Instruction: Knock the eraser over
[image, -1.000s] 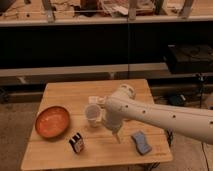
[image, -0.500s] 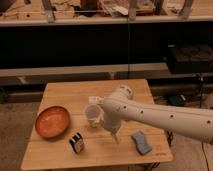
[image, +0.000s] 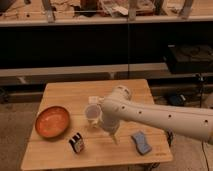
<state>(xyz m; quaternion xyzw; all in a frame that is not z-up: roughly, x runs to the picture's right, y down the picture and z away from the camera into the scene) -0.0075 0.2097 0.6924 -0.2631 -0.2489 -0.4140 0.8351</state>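
Table: light wood, slatted top, in front of dark shelving.
Eraser: upright, near front-left edge of table, just below-right of the bowl; black w/ white + orange stripes on face. Nothing touching it.
Bowl: orange, left side of table, apart from eraser.
Cup: clear, upright, table centre, right up against the arm.
Blue pad: flat, front-right of table, well apart from eraser.
Arm: white, comes in from right, bends down over table centre.
Gripper: points down at the tabletop, right of eraser, betw. eraser and blue pad, not touching eraser. Pincer state: cannot tell.
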